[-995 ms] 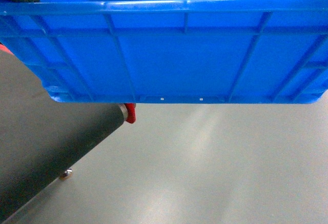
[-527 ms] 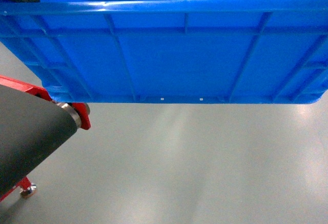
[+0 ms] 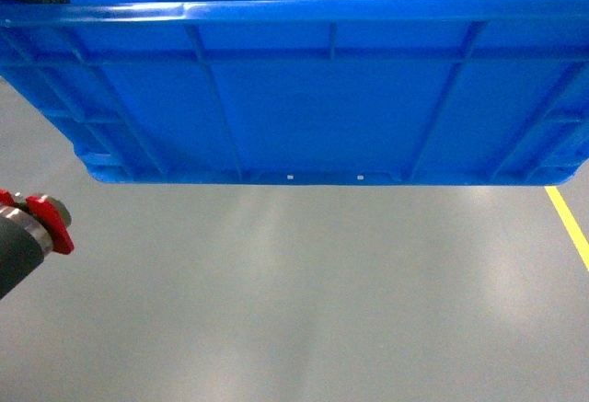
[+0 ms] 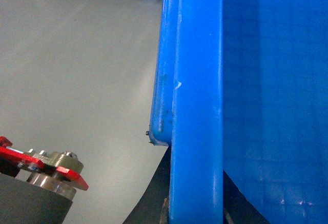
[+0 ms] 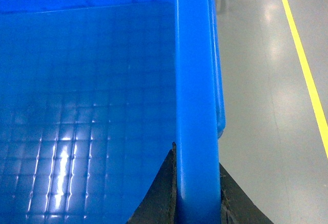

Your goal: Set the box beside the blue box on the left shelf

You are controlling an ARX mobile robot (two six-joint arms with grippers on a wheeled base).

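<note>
Both sets of jaws are pinching the box's rim: the left gripper (image 4: pixel 197 211) is straddling one end wall with a dark finger (image 4: pixel 148 203) on the outside and its mate inside, and the right gripper (image 5: pixel 197 203) is clamping the opposite end wall the same way. Between them the box (image 3: pixel 304 98) is hanging clear of the grey floor (image 3: pixel 322 301), its ribbed long side filling the top of the head view and its waffle-patterned bottom showing in both wrist views. Beyond it, a red-capped roller end (image 3: pixel 41 223) is poking in at the left edge, and a yellow line (image 3: pixel 569 223) is running along the floor at the right. Neither the shelf nor the other blue box is showing, so the carry looks to be under way with the placing yet to come. Doing it well probably means keeping both grips level and matched so the rim does not twist or slip, steering wide of the red-capped roller, and bringing the shelf into sight before lowering anything.
</note>
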